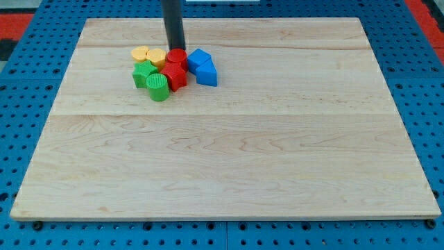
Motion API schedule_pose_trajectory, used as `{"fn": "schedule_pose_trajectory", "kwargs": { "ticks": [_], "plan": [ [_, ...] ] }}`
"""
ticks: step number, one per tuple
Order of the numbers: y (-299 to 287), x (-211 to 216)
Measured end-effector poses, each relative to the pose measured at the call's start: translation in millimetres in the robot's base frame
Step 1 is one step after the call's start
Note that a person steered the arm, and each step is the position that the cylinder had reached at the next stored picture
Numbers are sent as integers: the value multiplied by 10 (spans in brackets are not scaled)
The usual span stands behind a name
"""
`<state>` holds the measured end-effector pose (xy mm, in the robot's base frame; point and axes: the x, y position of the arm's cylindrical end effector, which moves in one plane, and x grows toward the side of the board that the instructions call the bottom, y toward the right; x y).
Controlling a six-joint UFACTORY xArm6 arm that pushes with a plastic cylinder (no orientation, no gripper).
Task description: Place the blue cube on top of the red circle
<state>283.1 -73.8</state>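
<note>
The blue cube (pixel 199 58) sits near the view's top, left of centre, touching the right side of the red circle (pixel 177 57). A second blue block (pixel 207 73), wedge-like, lies just below the cube. My tip (pixel 175 47) comes down at the top edge of the red circle, to the left of the blue cube. A red star-like block (pixel 175 76) lies just below the red circle.
A yellow round block (pixel 141 53) and a yellow heart-like block (pixel 157 57) lie left of the red circle. A green block (pixel 143 74) and a green cylinder (pixel 158 88) sit below them. All rest in one tight cluster on the wooden board (pixel 229 160).
</note>
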Motion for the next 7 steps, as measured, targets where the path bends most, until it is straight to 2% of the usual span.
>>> {"fn": "schedule_pose_trajectory", "kwargs": {
  "ticks": [1,2,3,7],
  "plan": [
    [417,-74],
    [877,183],
    [845,628],
    [267,170]
  ]
}}
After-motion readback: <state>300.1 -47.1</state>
